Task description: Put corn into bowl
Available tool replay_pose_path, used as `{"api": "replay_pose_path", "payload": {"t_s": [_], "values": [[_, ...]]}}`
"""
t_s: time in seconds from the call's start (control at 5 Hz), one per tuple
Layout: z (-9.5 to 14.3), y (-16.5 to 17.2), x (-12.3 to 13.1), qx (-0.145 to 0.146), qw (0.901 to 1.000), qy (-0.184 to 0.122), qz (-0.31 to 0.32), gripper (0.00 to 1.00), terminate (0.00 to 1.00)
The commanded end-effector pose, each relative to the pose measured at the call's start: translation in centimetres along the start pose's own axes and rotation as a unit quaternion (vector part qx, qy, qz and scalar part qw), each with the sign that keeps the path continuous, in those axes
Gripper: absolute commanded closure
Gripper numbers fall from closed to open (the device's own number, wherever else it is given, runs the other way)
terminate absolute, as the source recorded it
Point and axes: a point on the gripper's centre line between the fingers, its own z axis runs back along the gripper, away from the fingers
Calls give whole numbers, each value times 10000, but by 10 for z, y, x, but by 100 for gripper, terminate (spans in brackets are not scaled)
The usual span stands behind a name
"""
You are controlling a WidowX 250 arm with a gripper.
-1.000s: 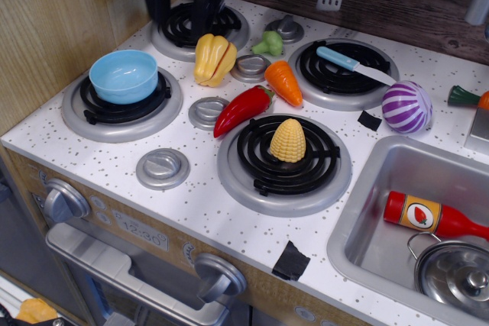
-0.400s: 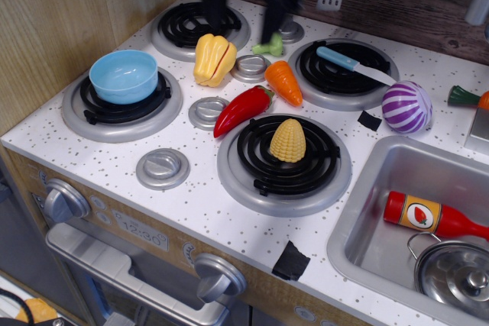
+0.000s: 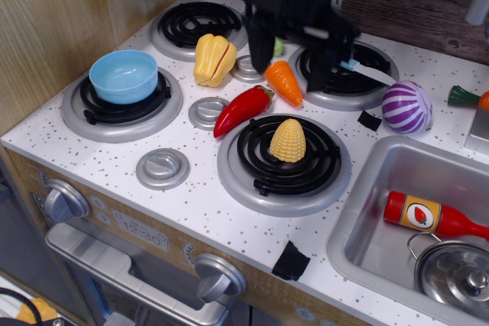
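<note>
So the claw (image 3: 294,55) was hanging over the back of the tabletop (image 3: 191,204), spread wide and holding nothing, one finger down by the carrot (image 3: 284,82) and the other over the back-right burner (image 3: 340,74). It's a dark, slightly blurry shape, so I couldn't really tell how high it sat or where the tips ended.

The corn (image 3: 288,140) was sitting upright on the front burner (image 3: 284,159), dome up, flat end down on the black grate, so its long axis ran pretty much vertical. From the claw, the corn was at about 6 o'clock, nearer the camera, with clear space around it. The chili (image 3: 243,108) was its closest neighbour at roughly 10 o'clock, not touching.

The bowl (image 3: 124,75) was on the left burner, empty and right way up, at about 9 o'clock from the corn and well apart from it. The pepper (image 3: 213,59) sat between bowl and claw, so not the yellow thing to grab.

My guess is the next move needs the claw to come toward 6 o'clock and drop over the cob from above.

Hard to see: the claw body covered something green behind the carrot and part of the knife (image 3: 367,70). The arm was cut off at the top edge.
</note>
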Motion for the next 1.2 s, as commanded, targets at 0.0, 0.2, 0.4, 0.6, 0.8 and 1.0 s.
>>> {"api": "replay_pose_path", "payload": {"t_s": [0.0, 0.2, 0.4, 0.6, 0.8, 1.0], "values": [[-13, -6, 2, -206, 9996, -167, 104, 0, 0], [-27, -8, 0, -168, 9996, -202, 47, 0, 0], [-41, -8, -1, -187, 9995, -237, 39, 0, 0], [-48, -6, -5, -209, 9993, -293, 86, 100, 0], [-51, -8, -8, -208, 9992, -330, 126, 100, 0], [-32, 2, -6, 0, 9997, -215, 72, 100, 0]]}}
